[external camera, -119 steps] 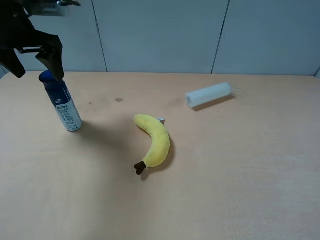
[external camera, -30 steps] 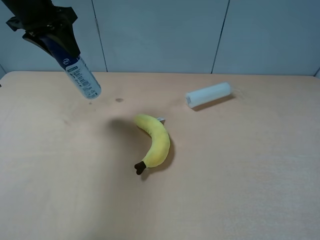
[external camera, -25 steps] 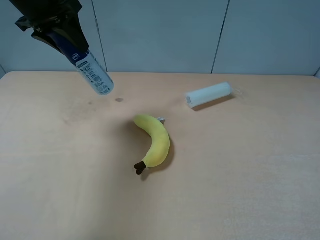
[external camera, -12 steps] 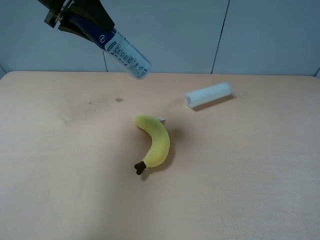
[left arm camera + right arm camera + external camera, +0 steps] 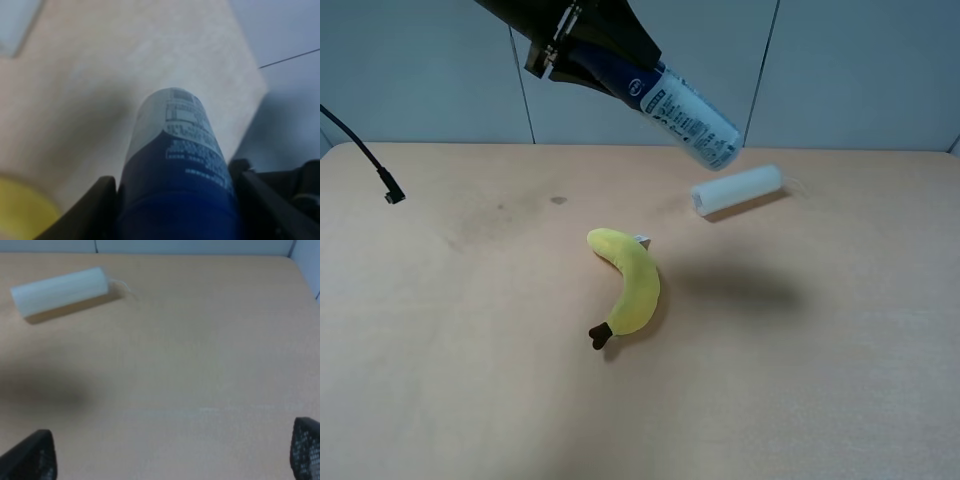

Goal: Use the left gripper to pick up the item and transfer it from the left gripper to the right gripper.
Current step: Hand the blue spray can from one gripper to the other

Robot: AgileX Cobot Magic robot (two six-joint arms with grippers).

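My left gripper [image 5: 603, 58] is shut on the item, a slim can [image 5: 686, 119] with a dark blue top and a white printed lower body. It holds the can in the air above the table's far middle, tilted, white end pointing down to the right. In the left wrist view the can [image 5: 176, 150] fills the space between the two black fingers [image 5: 86, 210]. The right gripper [image 5: 170, 460] is out of the exterior view. In the right wrist view its fingertips [image 5: 31, 456] stand wide apart over bare table, with nothing between them.
A yellow plush banana [image 5: 632, 285] lies mid-table. A plain white tube [image 5: 737, 189] lies at the back right, just below the can's white end; it also shows in the right wrist view [image 5: 60, 289]. A thin black cable [image 5: 368, 162] dangles at the far left.
My left gripper has lifted the can off the table's left side, carried it up and to the right, and tilted it further over. Banana and tube have not moved.
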